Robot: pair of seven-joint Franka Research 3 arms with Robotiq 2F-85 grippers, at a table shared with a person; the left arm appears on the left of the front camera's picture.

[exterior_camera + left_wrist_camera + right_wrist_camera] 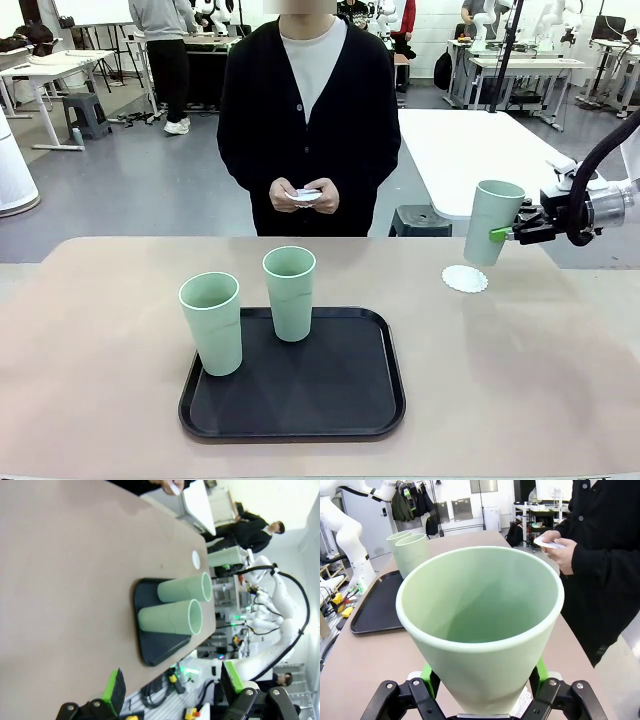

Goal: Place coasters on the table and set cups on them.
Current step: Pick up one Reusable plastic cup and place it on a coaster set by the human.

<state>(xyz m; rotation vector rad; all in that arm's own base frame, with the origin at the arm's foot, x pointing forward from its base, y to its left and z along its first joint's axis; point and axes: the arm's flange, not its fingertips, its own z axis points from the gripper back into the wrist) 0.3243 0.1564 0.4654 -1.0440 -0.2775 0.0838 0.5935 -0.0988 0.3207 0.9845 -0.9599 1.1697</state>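
Beige table (pixel 100 400) carries a black tray (pixel 330 405) with two cups (pixel 289 293). At its right, the right gripper (pixel 503 234) clasps a third cup (pixel 492 215) just over a coaster (pixel 465 279). The left gripper (pixel 172 687) hangs spread, holding nothing.

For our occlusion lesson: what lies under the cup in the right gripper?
A white coaster lies on the table below the cup. In the right wrist view the cup hides nearly all of it; whether the base touches it cannot be seen.
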